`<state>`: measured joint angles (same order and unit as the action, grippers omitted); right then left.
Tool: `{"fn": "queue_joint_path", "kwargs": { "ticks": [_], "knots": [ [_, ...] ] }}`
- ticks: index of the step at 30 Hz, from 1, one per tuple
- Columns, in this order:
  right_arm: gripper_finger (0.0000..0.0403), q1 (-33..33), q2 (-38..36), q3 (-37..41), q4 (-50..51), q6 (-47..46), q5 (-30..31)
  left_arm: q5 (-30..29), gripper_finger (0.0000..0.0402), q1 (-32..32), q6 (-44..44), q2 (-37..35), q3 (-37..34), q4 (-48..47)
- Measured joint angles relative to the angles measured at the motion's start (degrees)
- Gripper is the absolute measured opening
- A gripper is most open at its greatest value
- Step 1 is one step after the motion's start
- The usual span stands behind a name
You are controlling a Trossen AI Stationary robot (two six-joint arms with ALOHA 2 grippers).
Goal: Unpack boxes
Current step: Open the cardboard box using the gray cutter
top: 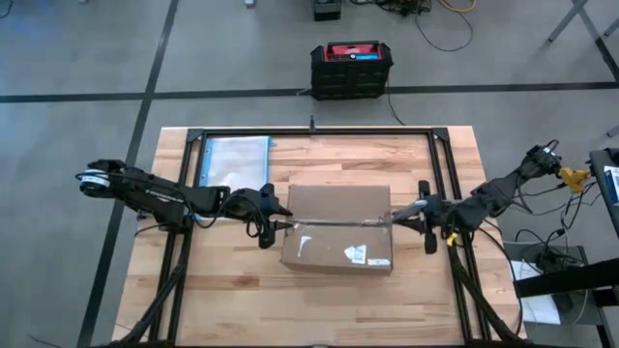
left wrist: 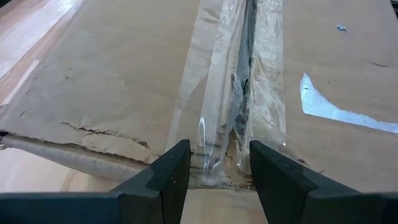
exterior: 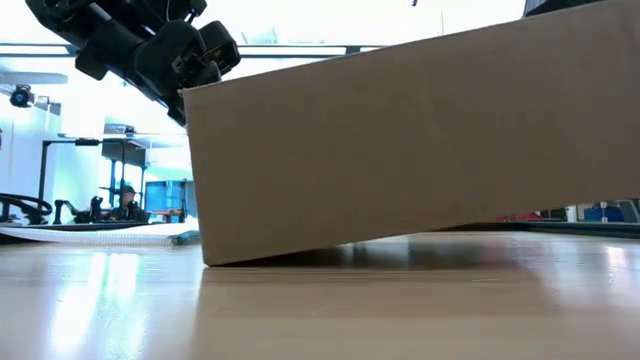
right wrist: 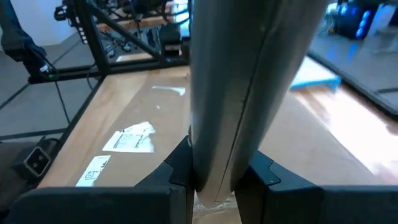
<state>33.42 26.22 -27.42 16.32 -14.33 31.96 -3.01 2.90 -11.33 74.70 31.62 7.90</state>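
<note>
The brown cardboard box (top: 338,208) lies mid-table, clear tape (left wrist: 230,93) running along its top seam. The low view shows it tilted: its bottom left edge (exterior: 215,262) rests on the wood and its right end is raised. My left gripper (left wrist: 219,158) is at the left end of the seam, its fingers apart with crumpled tape between them. My right gripper (right wrist: 214,168) is at the box's right end (top: 392,217), shut on a smooth grey thing that stands up between its fingers. My left gripper's fingers (left wrist: 168,174) straddle the taped seam at the box's left top edge, slanting down from the table's left. I cannot tell whether they touch the tape or the cardboard. My right gripper pinches a smooth grey thing (right wrist: 217,146) between its two fingers at the right end of the top seam; a line runs down its middle. The fingers come nearly level from the table's right. The box's right end is up off the table.
A clear blue-edged plastic bag (top: 235,159) lies flat at the table's far left. A black crate with a red top (top: 352,70) stands on the floor beyond the far edge. A black frame (top: 309,133) borders the table. A person (exterior: 127,200) sits far off in the room.
</note>
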Motion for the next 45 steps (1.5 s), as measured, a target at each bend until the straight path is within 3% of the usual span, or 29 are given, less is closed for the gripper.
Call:
{"fn": "queue_joint_path", "kwargs": {
  "ticks": [17,24,31,36,39,41,45],
  "knots": [
    [0.0056,0.01,-0.40,-0.07,-14.88,16.78,3.61,-0.13,0.0141,0.00,-0.20,0.00,-0.09,-1.10],
    [0.0056,0.01,-0.40,-0.07,-15.29,16.31,3.58,-0.15,0.0136,0.00,-0.41,-0.12,-0.11,-1.07],
    [0.0056,-0.03,-2.16,-0.07,-7.36,6.28,5.71,0.31,0.0138,-0.02,0.73,-4.59,1.49,-0.64],
    [0.0056,-0.03,-5.97,-1.84,1.36,-2.13,13.49,-2.70,0.0127,-0.78,8.25,-9.90,7.09,-4.15],
    [0.0056,-0.10,-7.18,-3.44,10.28,-9.61,19.42,-6.75,0.0120,-2.89,15.13,-10.75,9.52,-0.35],
    [0.0056,-0.07,-6.96,-3.78,13.68,-15.74,20.38,-4.89,0.0119,-6.08,17.19,-9.41,10.59,4.48],
    [0.0056,-0.08,-3.33,-3.61,20.61,-26.81,20.33,6.92,0.0118,-13.17,16.26,-2.44,12.58,9.50]
  ]
}}
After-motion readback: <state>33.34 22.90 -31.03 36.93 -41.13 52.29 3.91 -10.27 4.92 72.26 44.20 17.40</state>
